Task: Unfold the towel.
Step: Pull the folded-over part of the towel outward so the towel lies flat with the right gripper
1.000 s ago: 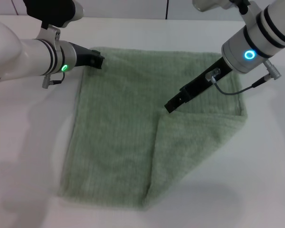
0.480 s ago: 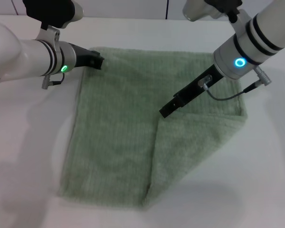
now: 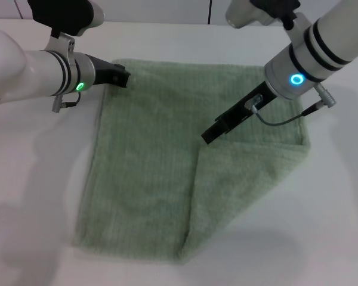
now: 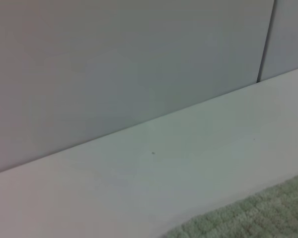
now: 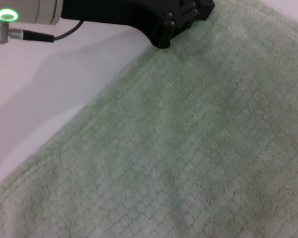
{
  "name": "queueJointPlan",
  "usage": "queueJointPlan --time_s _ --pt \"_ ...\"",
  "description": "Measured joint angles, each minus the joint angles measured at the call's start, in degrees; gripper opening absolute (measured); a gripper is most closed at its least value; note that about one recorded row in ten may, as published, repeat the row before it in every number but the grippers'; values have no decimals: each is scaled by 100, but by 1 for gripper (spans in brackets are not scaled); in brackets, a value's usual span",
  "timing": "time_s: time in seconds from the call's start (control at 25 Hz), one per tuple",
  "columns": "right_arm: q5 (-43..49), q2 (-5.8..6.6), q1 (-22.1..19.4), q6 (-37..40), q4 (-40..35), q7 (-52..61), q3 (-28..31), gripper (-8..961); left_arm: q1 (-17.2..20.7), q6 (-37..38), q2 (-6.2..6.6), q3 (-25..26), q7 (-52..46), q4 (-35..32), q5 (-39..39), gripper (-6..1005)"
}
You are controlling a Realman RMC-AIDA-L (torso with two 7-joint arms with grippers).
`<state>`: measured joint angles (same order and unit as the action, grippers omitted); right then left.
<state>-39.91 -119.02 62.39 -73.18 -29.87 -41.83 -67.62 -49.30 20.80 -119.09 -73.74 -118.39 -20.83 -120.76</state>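
Note:
The pale green towel (image 3: 146, 161) lies spread on the white table (image 3: 30, 173). Its near right corner is folded over into a triangular flap (image 3: 244, 179). My left gripper (image 3: 122, 76) sits at the towel's far left corner, shut on the hem; it also shows in the right wrist view (image 5: 164, 37) at the towel's edge. My right gripper (image 3: 209, 134) hangs just above the towel's middle, close to the flap's far tip, partly open and holding nothing. The right wrist view shows the towel's ribbed surface (image 5: 188, 148). The left wrist view shows only a strip of the towel (image 4: 268, 218).
A pale wall with a dark vertical seam (image 4: 265, 39) rises behind the table's far edge. A grey cable (image 3: 280, 119) loops off my right wrist above the towel. Bare tabletop lies to the left and near side of the towel.
My right gripper has shifted a little to the left over the towel. The left gripper and the folded flap have not moved.

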Motion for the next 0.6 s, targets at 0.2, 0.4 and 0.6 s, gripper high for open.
queueJointPlan --time_s 0.2,0.4,0.6 --pt "-6 -7 80 109 156 0 -73 383 0 -7 0 0 0 0 0 -1" --pt "-14 -14 98 113 176 -28 -81 362 0 -6 0 0 0 0 0 -1" --pt "-26 -28 199 140 377 -95 -84 342 0 -6 0 0 0 0 9 -1"
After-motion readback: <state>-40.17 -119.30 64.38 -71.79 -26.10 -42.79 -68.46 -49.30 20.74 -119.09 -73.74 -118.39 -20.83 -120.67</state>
